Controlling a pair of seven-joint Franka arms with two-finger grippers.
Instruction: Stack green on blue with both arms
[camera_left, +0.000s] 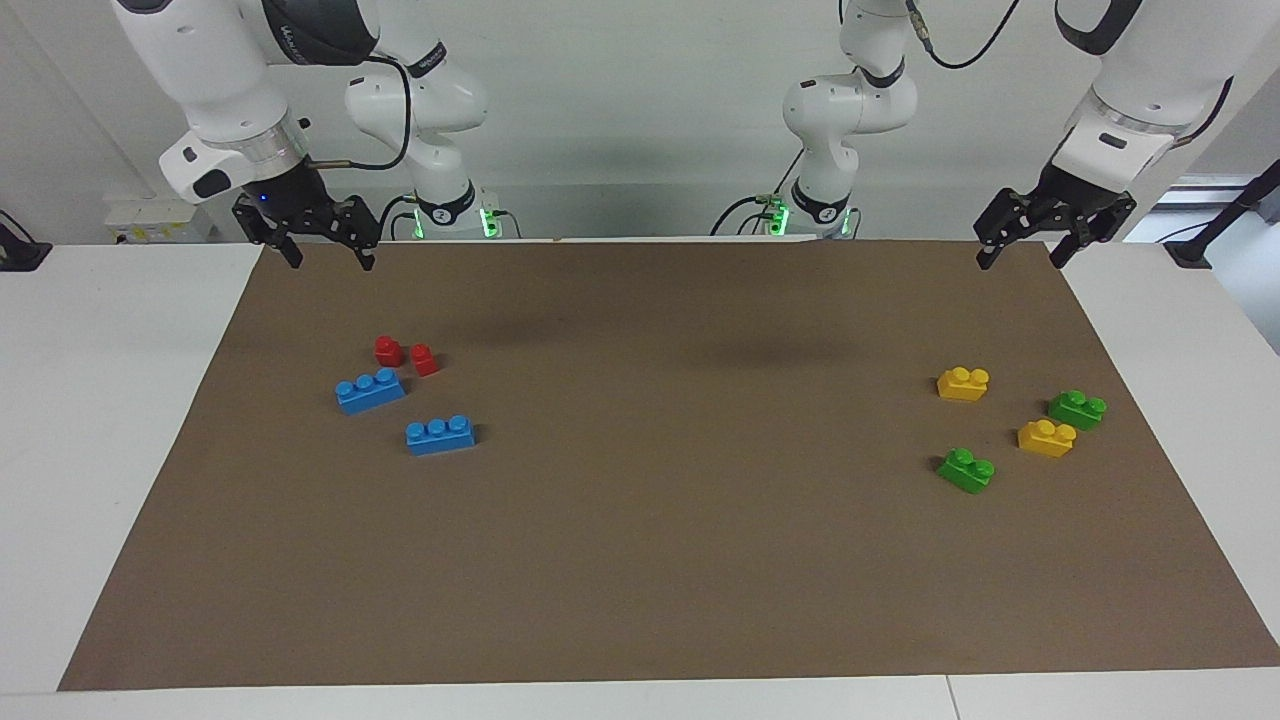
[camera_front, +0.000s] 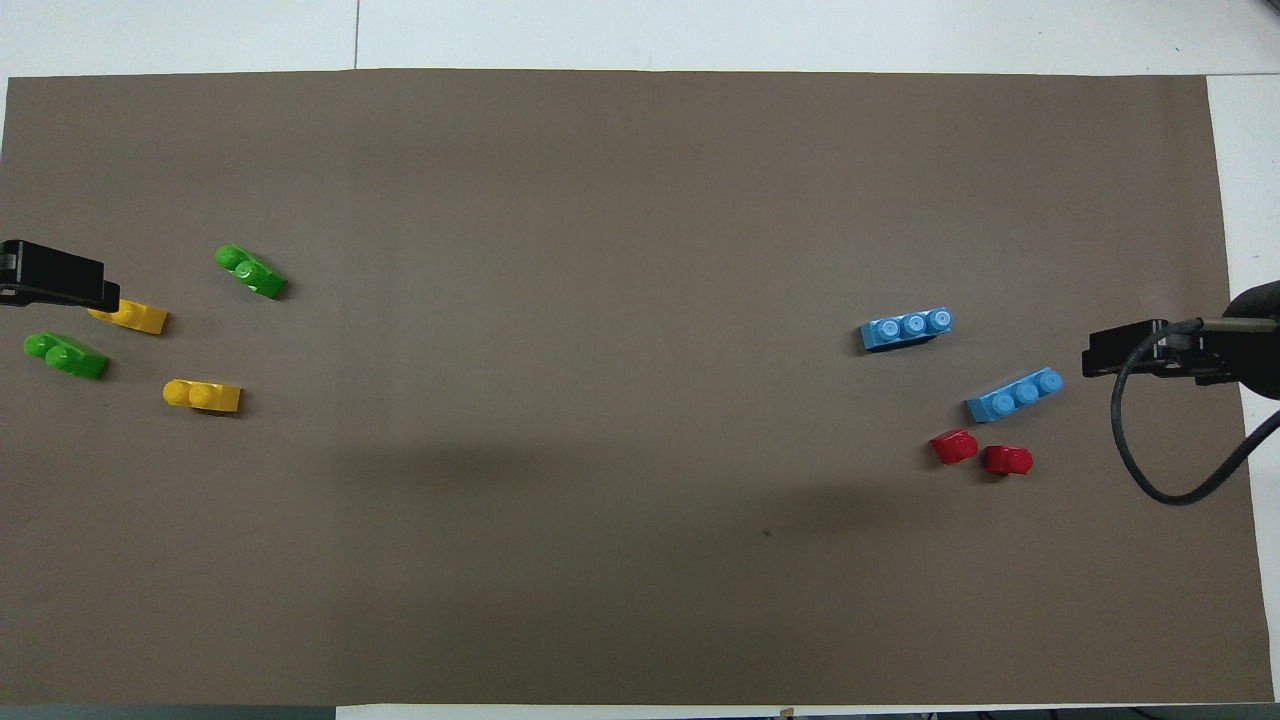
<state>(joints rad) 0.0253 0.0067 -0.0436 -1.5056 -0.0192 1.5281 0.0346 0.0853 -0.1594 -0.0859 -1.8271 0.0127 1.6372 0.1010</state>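
Note:
Two green two-stud bricks lie on the brown mat toward the left arm's end: one farther from the robots, one nearer. Two blue three-stud bricks lie toward the right arm's end: one nearer, one farther. My left gripper hangs open and empty over the middle of the mat's short edge on its side. My right gripper hangs open and empty over the middle of the mat's other short edge. Both arms wait, apart from all bricks.
Two yellow two-stud bricks lie among the green ones. Two small red bricks lie just nearer the robots than the blue ones. The brown mat covers most of the white table.

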